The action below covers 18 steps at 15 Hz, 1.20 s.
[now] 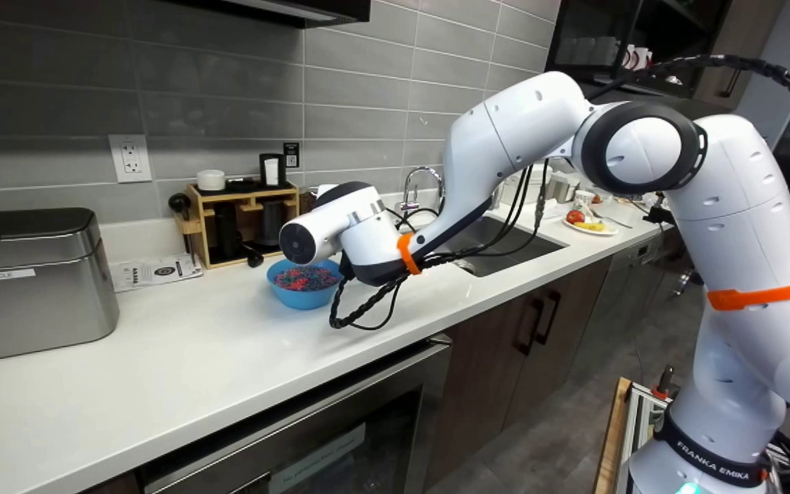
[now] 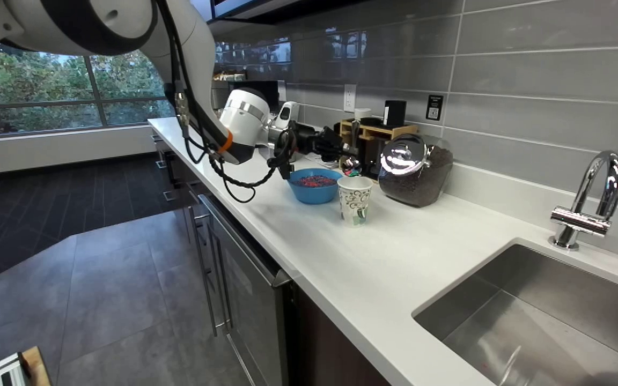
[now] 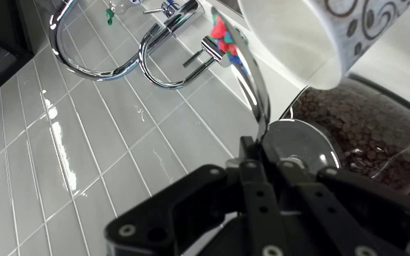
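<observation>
My gripper (image 3: 258, 147) is shut on a shiny metal spoon (image 3: 254, 80) that carries red, blue and green bits. In an exterior view, the gripper (image 2: 350, 150) is above the counter with the spoon (image 2: 351, 166) just below its tips. A white patterned paper cup (image 2: 353, 206) stands upright on the counter, close below the spoon. In the wrist view the cup (image 3: 363, 28) is at the upper right, its mouth beside the spoon. A blue bowl (image 2: 313, 198) of coloured bits stands beside the cup. The bowl (image 1: 301, 299) also shows in an exterior view, where the arm hides gripper, spoon and cup.
A glass jar of coffee beans (image 2: 421, 185) leans beside the cup; it also shows in the wrist view (image 3: 379, 138). A wooden shelf (image 1: 256, 195) stands against the tiled wall. A steel bin (image 1: 25, 302), a faucet (image 2: 588, 203) and a sink (image 2: 462, 300) are along the counter.
</observation>
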Tool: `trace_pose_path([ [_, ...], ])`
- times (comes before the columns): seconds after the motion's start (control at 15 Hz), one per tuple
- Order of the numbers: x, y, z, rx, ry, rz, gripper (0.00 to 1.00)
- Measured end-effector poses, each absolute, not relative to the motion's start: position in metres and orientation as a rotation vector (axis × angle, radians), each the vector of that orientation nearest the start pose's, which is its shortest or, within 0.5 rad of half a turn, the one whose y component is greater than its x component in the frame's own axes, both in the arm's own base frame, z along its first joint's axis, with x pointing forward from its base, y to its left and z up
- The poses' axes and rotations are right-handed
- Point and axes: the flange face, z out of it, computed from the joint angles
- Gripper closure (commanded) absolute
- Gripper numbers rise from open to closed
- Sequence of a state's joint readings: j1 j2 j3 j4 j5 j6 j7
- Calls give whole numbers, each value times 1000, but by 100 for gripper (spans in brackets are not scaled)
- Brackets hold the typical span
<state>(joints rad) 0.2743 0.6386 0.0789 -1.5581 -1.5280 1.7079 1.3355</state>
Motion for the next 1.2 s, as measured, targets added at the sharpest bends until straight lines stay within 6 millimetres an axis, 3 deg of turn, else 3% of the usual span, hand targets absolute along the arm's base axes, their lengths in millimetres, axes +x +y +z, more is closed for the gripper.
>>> trace_pose_path([
  [0.53,700,132,314,1759,-411,912,99],
  [1.2,706,138,330,1754,-571,1027,99],
])
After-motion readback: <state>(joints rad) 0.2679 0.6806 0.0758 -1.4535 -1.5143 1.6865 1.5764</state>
